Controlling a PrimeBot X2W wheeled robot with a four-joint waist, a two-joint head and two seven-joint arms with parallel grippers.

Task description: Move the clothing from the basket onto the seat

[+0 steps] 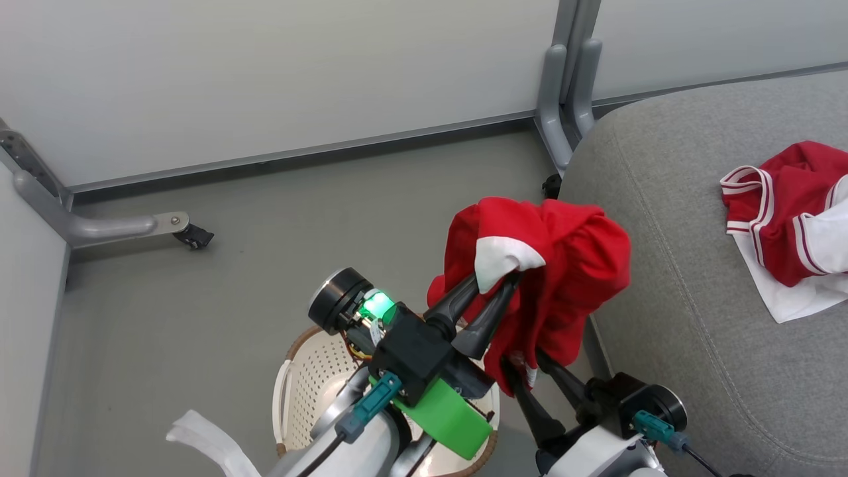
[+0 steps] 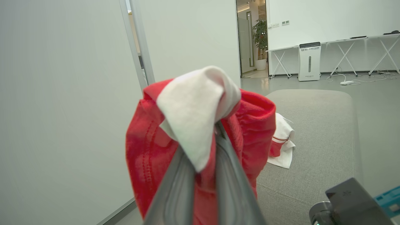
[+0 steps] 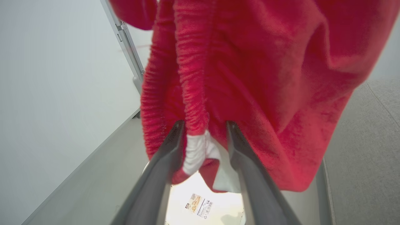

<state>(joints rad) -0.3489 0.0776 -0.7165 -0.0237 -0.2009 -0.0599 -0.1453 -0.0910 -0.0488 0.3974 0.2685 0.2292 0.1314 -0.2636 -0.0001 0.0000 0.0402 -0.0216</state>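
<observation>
A red garment of the clothing (image 1: 563,278) with a white panel hangs in the air above the basket (image 1: 308,391), just left of the seat's (image 1: 695,298) edge. My left gripper (image 1: 498,278) is shut on its white-and-red top fold (image 2: 193,125). My right gripper (image 1: 527,363) sits lower, open, with the garment's gathered hem (image 3: 197,147) hanging between its spread fingers (image 3: 168,150). Below, the basket's bottom with a paper label (image 3: 200,204) shows bare. Another red and white piece of clothing (image 1: 788,218) lies on the seat (image 2: 312,125) at the right.
White partition walls stand behind and to the left, on grey metal legs with casters (image 1: 106,228) (image 1: 563,99). Grey floor lies between them and the basket. In the left wrist view a white air purifier (image 2: 309,61) and folding tables stand far off.
</observation>
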